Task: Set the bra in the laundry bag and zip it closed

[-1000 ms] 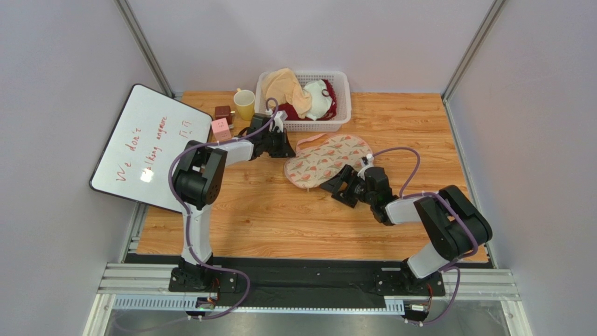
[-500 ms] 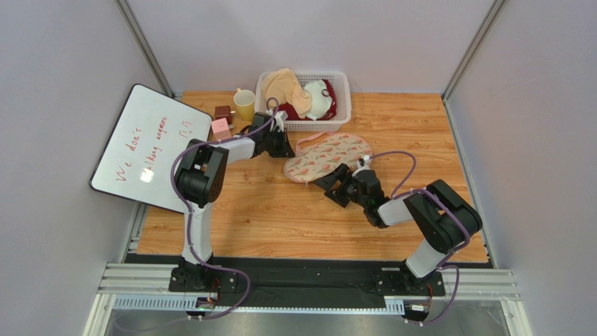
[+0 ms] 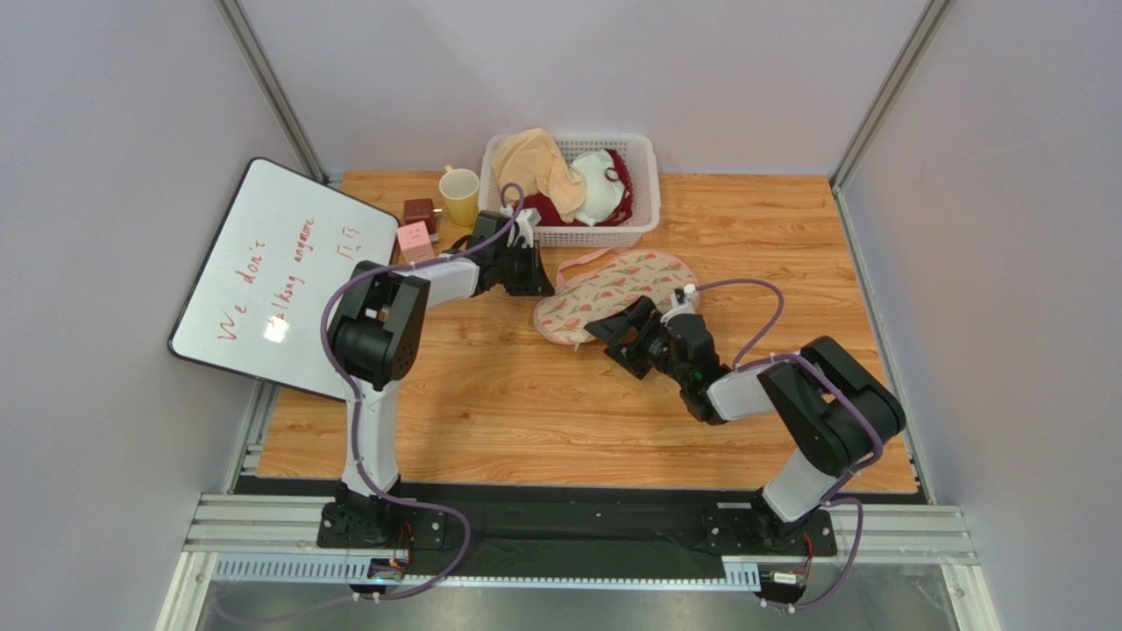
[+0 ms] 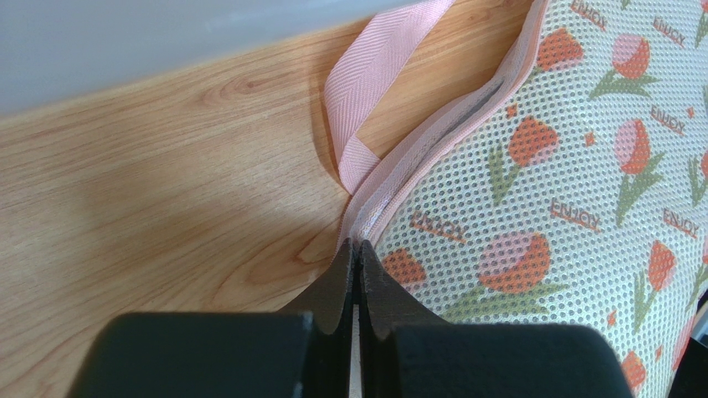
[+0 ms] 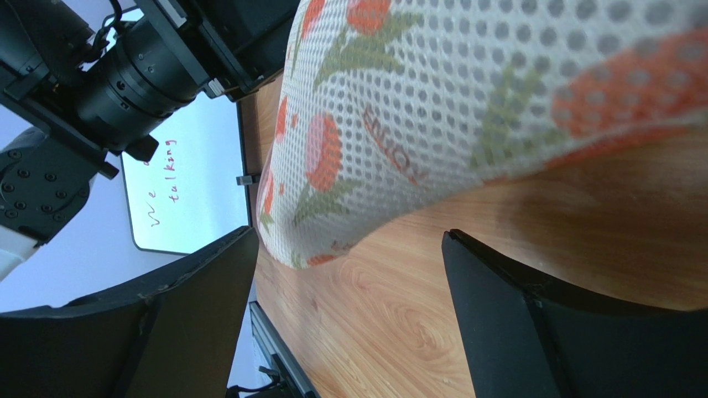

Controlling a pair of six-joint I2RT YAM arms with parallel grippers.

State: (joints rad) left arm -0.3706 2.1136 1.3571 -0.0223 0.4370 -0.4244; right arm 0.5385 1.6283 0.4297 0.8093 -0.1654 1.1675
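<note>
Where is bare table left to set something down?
Free: far-right corner beside the basket; near strip between left arm and right arm, in front of the bag. Crowded: far left, with mug, blocks, whiteboard and left tool.

The laundry bag (image 4: pixel 565 166) was a matt, perforated mesh cloth — its pink loop (image 4: pixel 374 75) a ribbed woven tape. The worktop (image 4: pixel 166 191) was smooth grained wood; the whiteboard (image 3: pixel 283 270) looked glossy.
</note>
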